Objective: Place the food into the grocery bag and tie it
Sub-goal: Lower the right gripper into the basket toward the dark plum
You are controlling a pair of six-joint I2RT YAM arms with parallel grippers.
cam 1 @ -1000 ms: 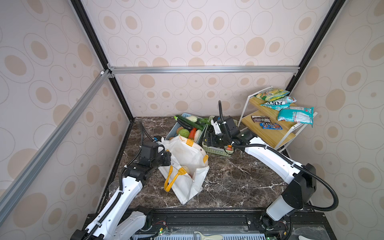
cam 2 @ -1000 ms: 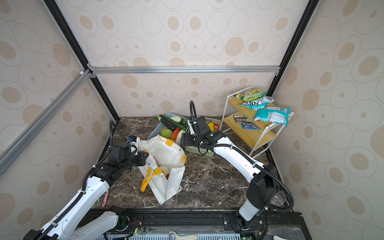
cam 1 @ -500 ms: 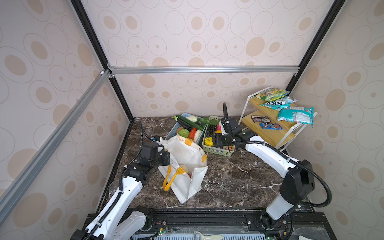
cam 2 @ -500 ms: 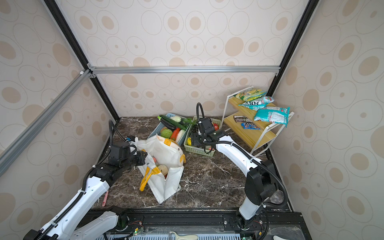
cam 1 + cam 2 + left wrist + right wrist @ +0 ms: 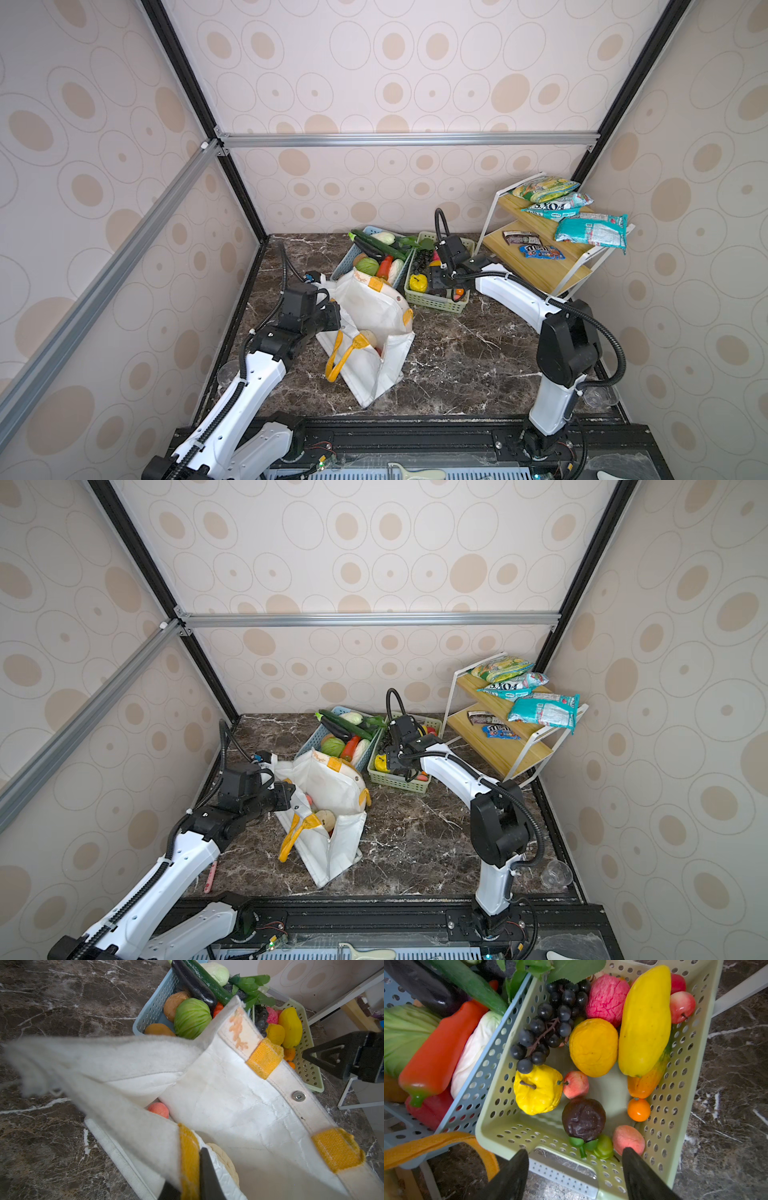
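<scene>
left gripper [image 5: 336,314] pinching the grocery bag [image 5: 374,307], right gripper [image 5: 575,1153] over the fruit [image 5: 593,1047]
i'm clamping the bag's rim tight by its yellow strap [image 5: 188,1159] beside the blue basket [image 5: 153,1007]; right jaws are hanging wide open, empty, above the mangosteen [image 5: 583,1119] in the green basket [image 5: 691,1047].

A blue packet [image 5: 541,252] on the wooden rack's [image 5: 536,272] lower shelf is showing "m&m's". A teal packet [image 5: 555,205] on its upper shelf is showing "FOX'S", upside down.
</scene>
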